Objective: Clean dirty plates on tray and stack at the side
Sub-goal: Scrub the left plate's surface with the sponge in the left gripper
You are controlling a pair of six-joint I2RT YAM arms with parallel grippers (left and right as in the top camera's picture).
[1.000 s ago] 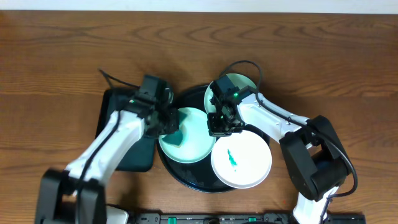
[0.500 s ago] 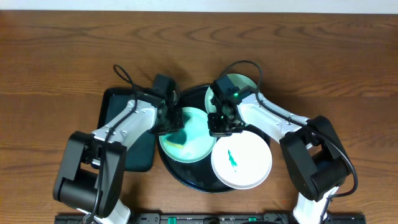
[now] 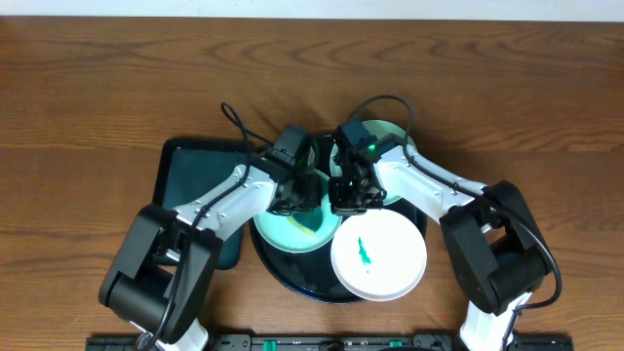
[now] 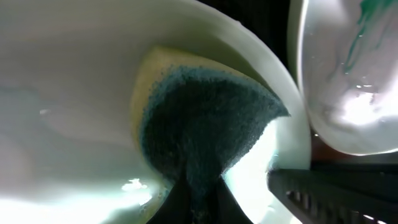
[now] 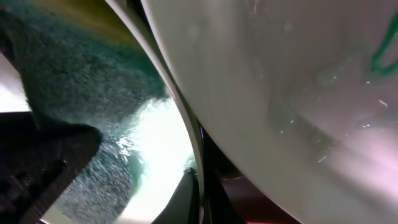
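Note:
The round black tray [image 3: 292, 276] holds three plates. A mint plate [image 3: 278, 232] lies at its left. My left gripper [image 3: 304, 197] is shut on a yellow-and-green sponge [image 4: 199, 124] and presses it on this plate's right part [image 4: 74, 81]. My right gripper [image 3: 349, 195] is shut on this plate's right rim [image 5: 194, 158]. A white plate [image 3: 390, 255] with a green smear [image 3: 364, 251] lies at the front right; it also shows in the right wrist view [image 5: 298, 81]. A second mint plate [image 3: 385, 132] at the back is mostly hidden by the right arm.
A rectangular black tray [image 3: 190, 185] lies left of the round tray, under my left arm. Brown wood tabletop [image 3: 97, 88] spreads all round. A black rail [image 3: 322, 343] runs along the front edge.
My left gripper has swept the sponge to the right across the mint plate, from its left part to near its right rim. My right gripper has stayed on the rim.

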